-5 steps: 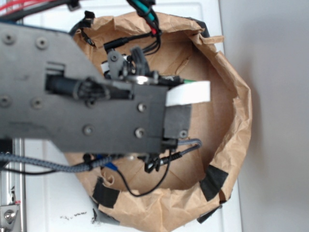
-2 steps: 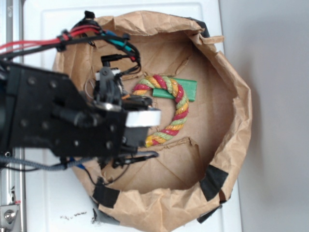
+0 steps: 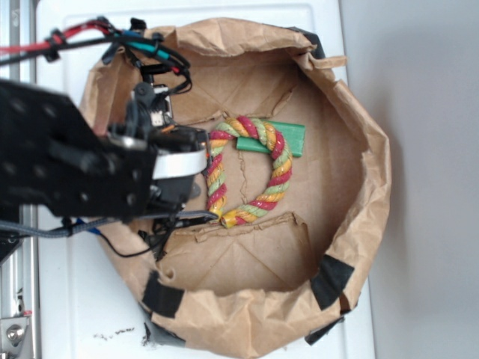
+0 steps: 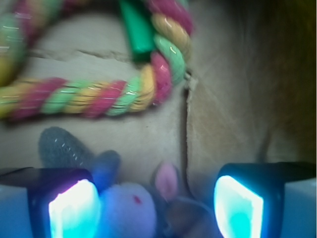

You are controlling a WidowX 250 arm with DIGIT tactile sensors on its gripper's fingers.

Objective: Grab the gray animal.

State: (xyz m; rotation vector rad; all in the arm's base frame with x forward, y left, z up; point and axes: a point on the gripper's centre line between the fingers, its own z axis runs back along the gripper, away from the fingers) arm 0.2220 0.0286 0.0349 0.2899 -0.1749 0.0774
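Brown paper bag (image 3: pixel 359 194) lined with cardboard, on a white surface. At the left of the exterior view the gripper (image 4: pixel 148 208) hangs over the bag's left side, jaws apart, nothing clamped. Gray animal (image 4: pixel 126 210) lies between them (wrist view, blurred). Rope ring (image 3: pixel 251 172) right of it, over a green block (image 3: pixel 288 138).

Exterior view: overhead, looking straight down into paper bag (image 3: pixel 359 224), mid range. Wrist view: very close, low inside bag, facing down at its floor. Shared: rope ring (image 3: pixel 251 172) (image 4: pixel 99 94), green block (image 3: pixel 288 138) (image 4: pixel 136 27).
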